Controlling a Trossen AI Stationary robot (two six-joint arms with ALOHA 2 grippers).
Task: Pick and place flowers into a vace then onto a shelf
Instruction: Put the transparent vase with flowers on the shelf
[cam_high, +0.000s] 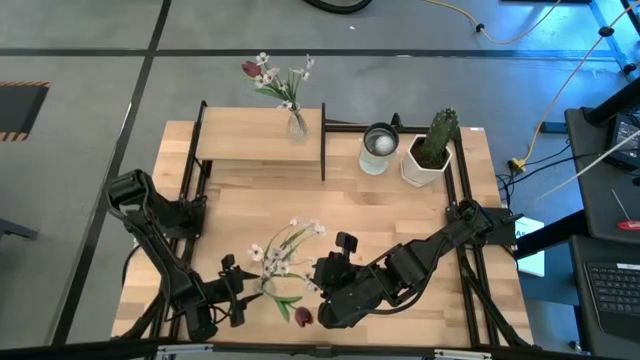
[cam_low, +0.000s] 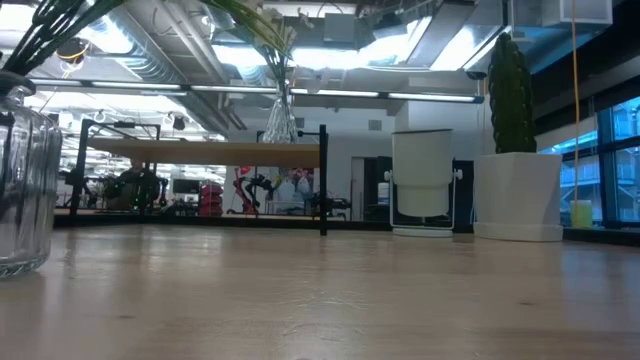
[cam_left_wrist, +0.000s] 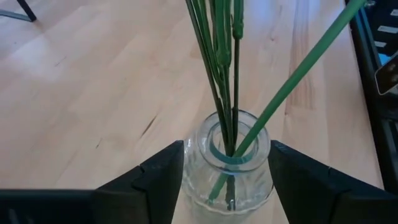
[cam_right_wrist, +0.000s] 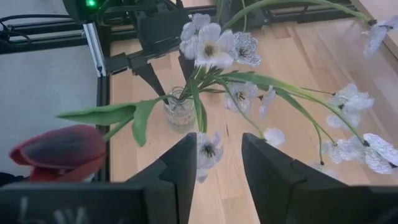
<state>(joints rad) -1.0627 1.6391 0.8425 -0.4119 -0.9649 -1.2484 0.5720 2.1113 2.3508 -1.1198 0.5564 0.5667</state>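
Note:
A clear glass vase (cam_high: 268, 289) stands on the tabletop near its near edge. It holds green stems with white blossoms (cam_high: 285, 245) and one dark red tulip (cam_high: 302, 316) that leans out low. My left gripper (cam_high: 246, 291) is part open around this vase (cam_left_wrist: 228, 171). My right gripper (cam_right_wrist: 217, 149) is mostly shut, a little to the vase's right, and points at the bouquet (cam_right_wrist: 214, 46) without touching it; the tulip head (cam_right_wrist: 59, 149) hangs beside its finger. The low view shows the vase (cam_low: 20, 190) at the picture's left edge. The shelf (cam_high: 258, 140) stands at the far left and carries a second vase of flowers (cam_high: 296, 122). My left gripper is around the glass vase at its upper body just below the neck (cam_left_wrist: 189, 177), with the two fingers (cam_left_wrist: 158, 180) still apart, one on each side. The fingers slant down from the table's left. The vase stands upright with its base on the tabletop.
A white cup (cam_high: 378, 148) and a green cactus in a white pot (cam_high: 432, 150) stand at the far right of the tabletop, right of the shelf. Black frame posts (cam_high: 323, 140) edge the shelf. Bare wood (cam_high: 400, 215) lies between the arms and the far row.

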